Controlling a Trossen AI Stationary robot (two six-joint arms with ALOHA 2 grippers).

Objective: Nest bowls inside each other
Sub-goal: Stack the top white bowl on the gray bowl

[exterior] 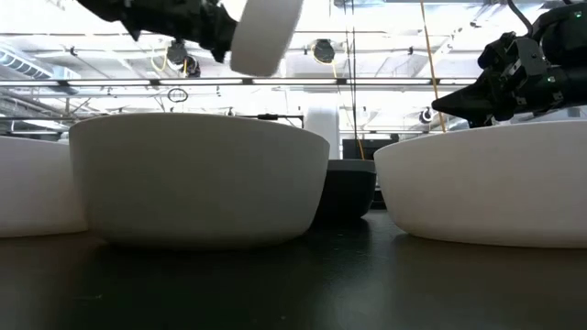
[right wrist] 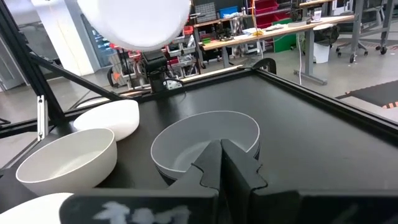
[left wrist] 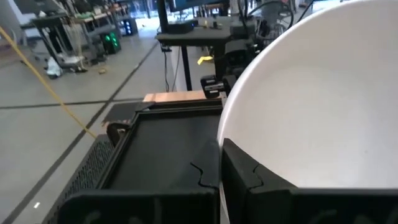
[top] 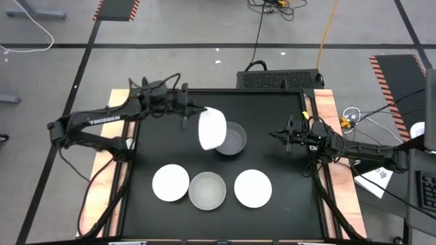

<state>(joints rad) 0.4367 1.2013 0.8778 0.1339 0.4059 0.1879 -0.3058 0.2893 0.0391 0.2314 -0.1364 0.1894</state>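
My left gripper (top: 194, 112) is shut on a white bowl (top: 211, 128), held in the air on its side over the table's far middle, next to a dark grey bowl (top: 233, 140) that stands on its base. Three more bowls stand in a row near the front edge: a white one (top: 170, 182), a pale grey one (top: 207, 190) and another white one (top: 253, 188). At the table's right edge my right gripper (top: 278, 134) stays shut with nothing in it, pointing at the dark grey bowl (right wrist: 205, 146). My left gripper pinches the white bowl's rim (left wrist: 222, 146), with one finger (left wrist: 255, 171) on the inside wall and the other outside. The fingers reach in nearly level from the table's left. The bowl (exterior: 266, 37) is lifted clear and tipped on its side, its underside toward the right arm.
The work surface is a black mat (top: 163, 146) with raised wooden borders at left and right (top: 325, 112). Bare mat lies at the far left and at the right of the dark grey bowl. A black box (top: 279, 79) sits behind the far edge, and cables trail at the right.
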